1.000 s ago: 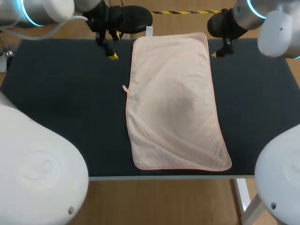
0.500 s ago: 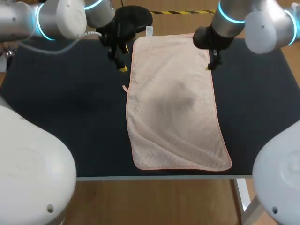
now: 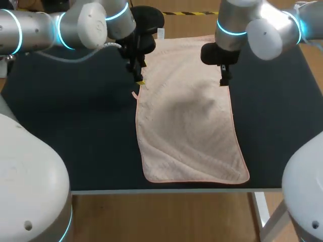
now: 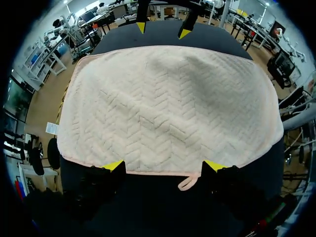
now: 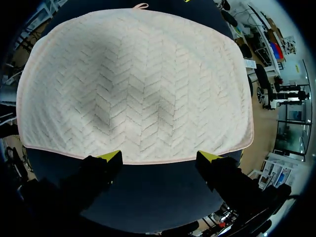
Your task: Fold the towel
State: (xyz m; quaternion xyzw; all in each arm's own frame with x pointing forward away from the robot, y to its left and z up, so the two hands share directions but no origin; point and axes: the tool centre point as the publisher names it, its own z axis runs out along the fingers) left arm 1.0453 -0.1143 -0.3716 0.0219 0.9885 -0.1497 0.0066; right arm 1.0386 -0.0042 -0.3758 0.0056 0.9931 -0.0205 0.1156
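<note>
With the pale pink towel (image 3: 189, 111) lying flat along the dark table (image 3: 65, 116), the left gripper (image 4: 164, 165) and right gripper (image 5: 160, 157) hang wide open over its opposite long edges, so each should probably pinch only the hem, at matching points, to keep the fold square.

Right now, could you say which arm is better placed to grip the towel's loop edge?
Left, probably: the left gripper is open at that towel edge, loop between its tips; the right gripper is at the opposite edge.
</note>
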